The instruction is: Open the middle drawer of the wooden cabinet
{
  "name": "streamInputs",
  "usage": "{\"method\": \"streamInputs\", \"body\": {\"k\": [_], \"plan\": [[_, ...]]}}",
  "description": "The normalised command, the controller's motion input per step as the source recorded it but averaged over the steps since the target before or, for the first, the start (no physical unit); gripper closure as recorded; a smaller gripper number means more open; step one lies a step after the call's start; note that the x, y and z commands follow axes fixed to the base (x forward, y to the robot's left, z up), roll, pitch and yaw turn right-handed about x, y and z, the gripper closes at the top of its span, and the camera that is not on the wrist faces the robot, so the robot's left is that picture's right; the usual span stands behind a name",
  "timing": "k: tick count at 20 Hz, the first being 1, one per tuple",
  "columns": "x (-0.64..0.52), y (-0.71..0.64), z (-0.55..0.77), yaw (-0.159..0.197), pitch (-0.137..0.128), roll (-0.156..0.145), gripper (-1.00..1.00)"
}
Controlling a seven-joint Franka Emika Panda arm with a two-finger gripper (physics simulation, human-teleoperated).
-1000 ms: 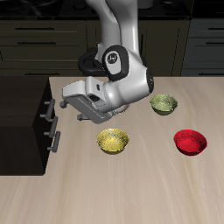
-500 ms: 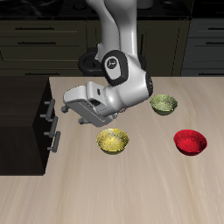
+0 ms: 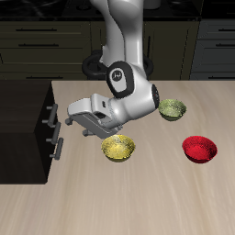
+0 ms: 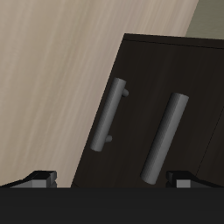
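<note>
A: Middle drawer (image 3: 55,122) location?
B: Second tier of the wooden cabinet (image 3: 23,128), shut; gripper (image 3: 66,116) near, spread wide.
A: Technique?
B: Straddle its silver handle (image 4: 164,138) squarely, then pull straight.

This place looks like a kitchen, a simulated one. Behind the light wooden table (image 3: 138,197) stands a row of dark cupboards (image 3: 50,41) with long thin handles, as fitted kitchens have. On the table lie three small bowls: a yellow bowl (image 3: 118,147), a green bowl (image 3: 171,109) and a red bowl (image 3: 199,148), like simple dishes for eating.
</note>
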Motion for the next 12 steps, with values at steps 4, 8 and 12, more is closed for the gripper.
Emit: {"method": "streamInputs", "body": {"k": [4,8,12], "plan": [[-0.01,-0.03,-0.18,0.011,0.008,-0.005,-1.0],[-0.04,-0.08,0.04,-0.025,-0.008,-0.048,-1.0],[-0.03,-0.13,0.28,-0.03,0.013,-0.006,-1.0]]}}
